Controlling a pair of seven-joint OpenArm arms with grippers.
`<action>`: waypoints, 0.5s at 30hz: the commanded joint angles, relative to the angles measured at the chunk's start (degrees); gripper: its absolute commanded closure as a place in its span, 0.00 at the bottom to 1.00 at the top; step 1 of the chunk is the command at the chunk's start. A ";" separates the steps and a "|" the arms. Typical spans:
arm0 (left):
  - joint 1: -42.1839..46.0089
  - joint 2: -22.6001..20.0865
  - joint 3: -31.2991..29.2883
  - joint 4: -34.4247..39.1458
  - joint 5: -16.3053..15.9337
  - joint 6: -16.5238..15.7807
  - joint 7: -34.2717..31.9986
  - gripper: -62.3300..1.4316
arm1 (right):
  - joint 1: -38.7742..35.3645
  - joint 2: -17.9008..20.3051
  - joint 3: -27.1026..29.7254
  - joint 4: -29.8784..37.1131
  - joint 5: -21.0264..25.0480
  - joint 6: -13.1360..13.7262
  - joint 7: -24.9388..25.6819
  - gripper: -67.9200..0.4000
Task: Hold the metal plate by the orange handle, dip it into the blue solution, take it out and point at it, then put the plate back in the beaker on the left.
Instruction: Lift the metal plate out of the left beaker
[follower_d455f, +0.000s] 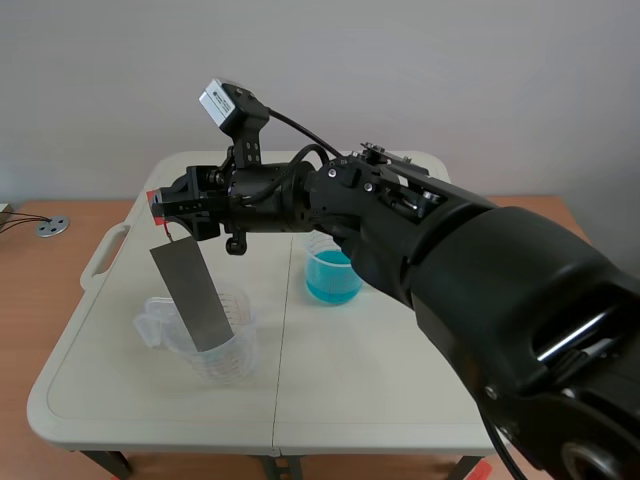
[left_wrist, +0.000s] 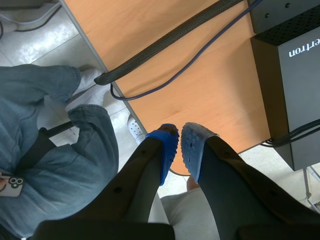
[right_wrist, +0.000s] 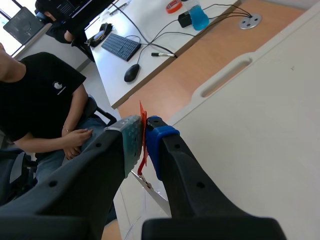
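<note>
Nearest, the right arm (follower_d455f: 500, 270) crosses the table (follower_d455f: 100, 380), its right gripper (right_wrist: 145, 140) clamped on the orange handle (right_wrist: 142, 117) so the metal plate (follower_d455f: 190, 295) hangs below it, its lower edge inside the clear beaker (follower_d455f: 225, 350). Blue solution (follower_d455f: 332, 282) sits to the right of the gripper, partly hidden by the arm. Off-table, the left gripper (left_wrist: 179, 150) holds nothing, its pads (left_wrist: 165, 150) nearly touching. Whether the plate touches the beaker's bottom is unclear.

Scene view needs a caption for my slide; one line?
Right gripper holds the metal plate by its orange handle, lower end in the clear beaker.
</note>
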 joint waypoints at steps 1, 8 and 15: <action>0.46 0.13 -0.04 0.81 -0.17 -0.11 -0.33 0.86 | 1.60 -1.03 0.00 1.07 0.81 1.44 0.85 0.98; 0.46 0.13 -0.04 0.81 -0.17 -0.11 -0.35 0.86 | 1.25 -1.03 0.00 1.44 0.24 1.44 0.85 0.98; 0.46 0.13 -0.04 0.81 -0.17 -0.11 -0.35 0.86 | -2.10 -1.01 0.00 6.88 -5.27 1.44 1.07 0.98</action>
